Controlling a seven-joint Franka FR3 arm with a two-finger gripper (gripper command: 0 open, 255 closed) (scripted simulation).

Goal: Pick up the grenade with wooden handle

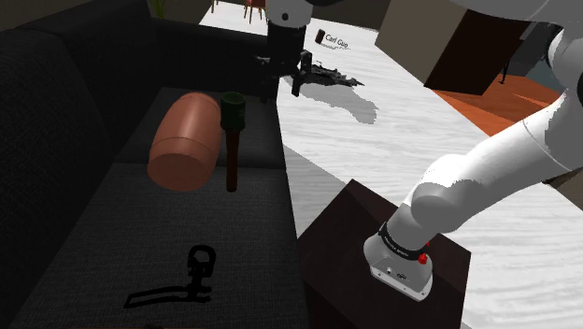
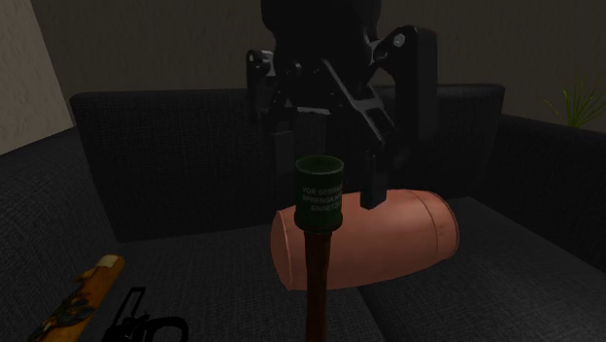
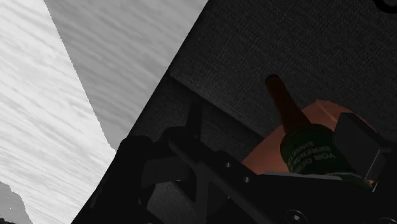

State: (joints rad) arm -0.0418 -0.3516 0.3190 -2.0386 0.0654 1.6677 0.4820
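While gripper [image 1: 285,84] hangs w/ fingers apart, holding nothing, just beyond the green head | grenade [image 1: 231,140] lies on dark sofa [image 1: 93,234] seat, right beside brown roll cushion [image 1: 185,140] | step: approach, pre-grasp | next, I'd say: drop lower, straddle head/handle, then close.

A dark sofa [image 1: 93,234] holds a grenade [image 1: 232,140], a brown cylinder [image 1: 182,142] and a black object [image 1: 199,264].
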